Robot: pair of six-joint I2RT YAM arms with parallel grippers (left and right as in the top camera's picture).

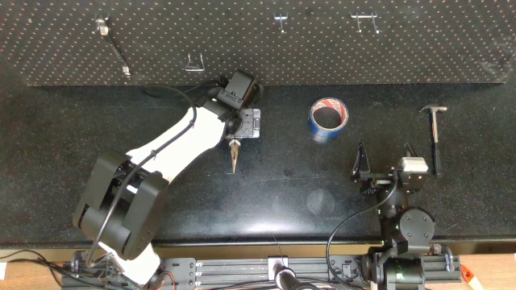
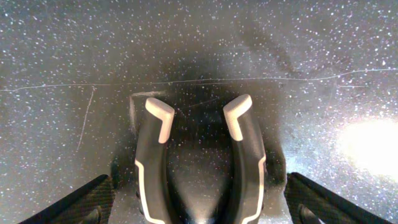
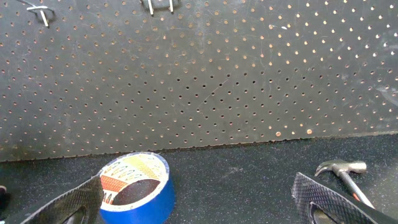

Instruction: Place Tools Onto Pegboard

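A: Where are the pliers (image 2: 155, 155)?

B: Flat on the table (image 1: 290, 193), just in front of the pegboard (image 1: 322, 48), under the L arm. The left gripper (image 1: 240, 126) is spread wide and straddles both handles w/o touching either. Nothing held.

A: How will they handle?

B: Steel, so stiff, prob. medium weight and nose-heavy. The handles look rubber-sleeved, so decent friction. They're splayed, though. Squeeze across both and I'd expect them to swing shut under the pads, so allow for a shift. I'd take both handles mid-length, toward the pivot. The nose is too thin and slick.

A: Other arm?

B: The right gripper (image 1: 385, 163) is wide open too, and empty. It sits near its own base, between the blue tape roll (image 3: 134, 186) and the hammer (image 3: 345, 169), apart from both.

A: What does each cam add?

B: L wrist shows the handle spread and the gaps out to the fingers. In the top view the wrist covers that, and just the nose pokes out toward the arm bases. Top gives the whole layout: a wrench (image 1: 115, 48) hung at the board's left and a bare hook (image 1: 193, 63) near the L wrist. R wrist gives the peg holes close up, the tape lying flat with its hole up, and the hammer head.
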